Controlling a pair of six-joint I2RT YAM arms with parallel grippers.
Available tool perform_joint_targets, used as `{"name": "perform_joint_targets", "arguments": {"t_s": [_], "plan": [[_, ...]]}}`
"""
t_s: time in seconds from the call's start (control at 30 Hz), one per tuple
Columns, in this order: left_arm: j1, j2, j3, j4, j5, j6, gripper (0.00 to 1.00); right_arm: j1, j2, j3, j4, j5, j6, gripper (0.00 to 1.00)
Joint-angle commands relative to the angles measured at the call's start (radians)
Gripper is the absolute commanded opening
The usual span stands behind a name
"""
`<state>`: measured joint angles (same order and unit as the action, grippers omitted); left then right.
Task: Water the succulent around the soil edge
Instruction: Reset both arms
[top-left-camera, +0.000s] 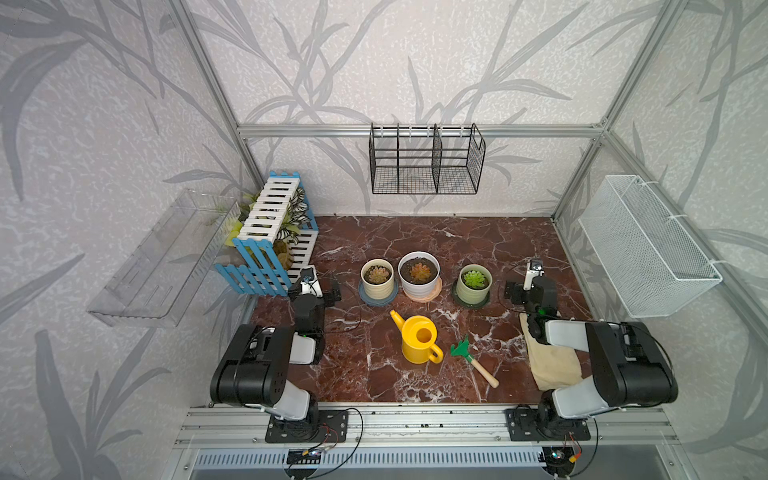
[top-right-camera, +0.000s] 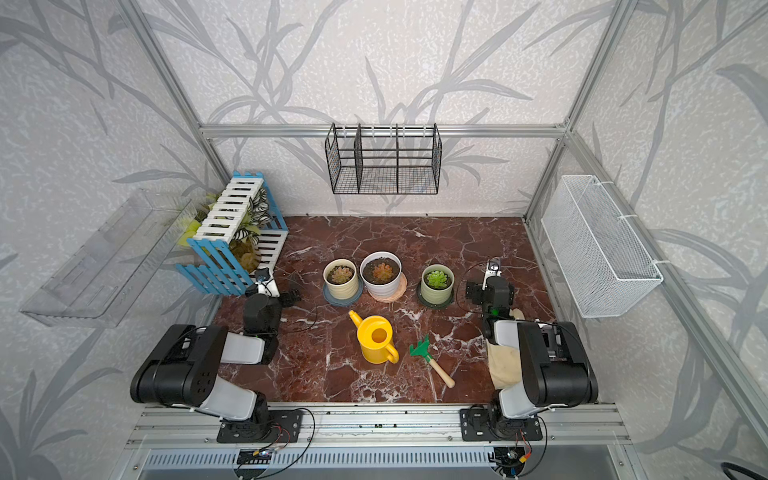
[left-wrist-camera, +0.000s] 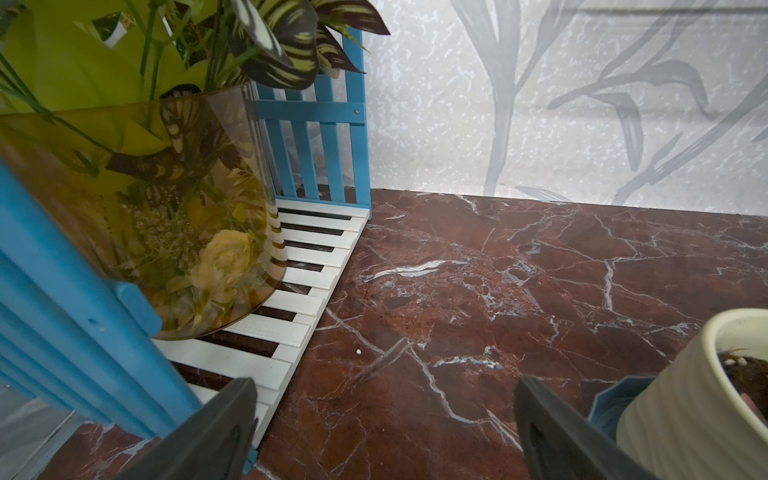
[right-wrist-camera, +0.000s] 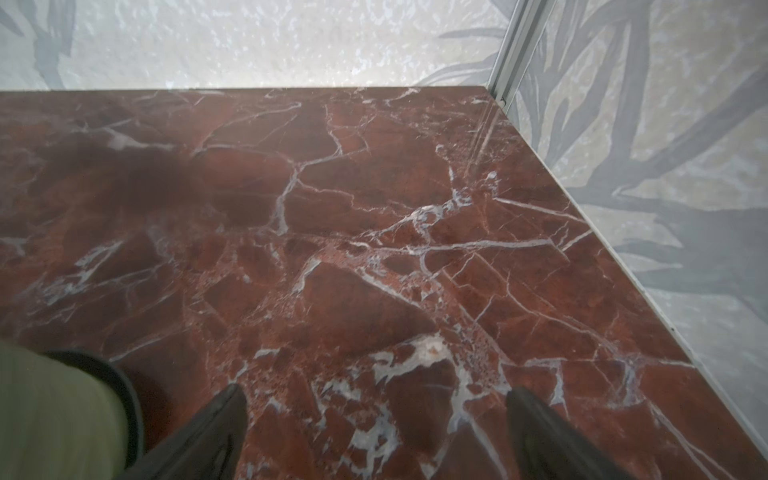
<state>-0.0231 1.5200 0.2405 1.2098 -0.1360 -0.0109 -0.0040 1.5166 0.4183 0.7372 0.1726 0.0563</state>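
Note:
The succulent (top-left-camera: 473, 279) (top-right-camera: 437, 279) is a small bright green rosette in a ribbed pale sage pot (top-left-camera: 470, 296) on a dark saucer, at the right end of a row of three pots. The soil edge (top-left-camera: 484, 282) shows as a thin dark ring inside the rim. A yellow watering can (top-left-camera: 417, 345) (top-right-camera: 376, 340) stands in front of the pots, held by nothing. My left gripper (top-left-camera: 314, 287) (left-wrist-camera: 384, 386) is open over bare marble beside the fence crate. My right gripper (top-left-camera: 525, 286) (right-wrist-camera: 374, 395) is open just right of the sage pot (right-wrist-camera: 54, 415).
A cream pot (top-left-camera: 377, 280) (left-wrist-camera: 685, 407) on a grey-blue saucer and a white pot (top-left-camera: 419, 272) stand left of the succulent. A green hand rake (top-left-camera: 461, 349) and a beige cloth (top-left-camera: 555, 365) lie at front right. A blue-white fence crate (top-left-camera: 270, 237) stands at back left.

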Motion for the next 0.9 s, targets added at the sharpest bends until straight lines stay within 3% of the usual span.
{"name": "perform_joint_targets", "arguments": {"t_s": [0.0,0.87], "plan": [[0.000,0.002,-0.002,0.028,0.007,0.011,1.00,-0.008,0.023,-0.020,0.107,-0.089,0.015,0.99],[0.001,0.002,-0.002,0.028,0.006,0.011,1.00,-0.008,0.017,-0.010,0.080,-0.091,0.013,0.99]]}}
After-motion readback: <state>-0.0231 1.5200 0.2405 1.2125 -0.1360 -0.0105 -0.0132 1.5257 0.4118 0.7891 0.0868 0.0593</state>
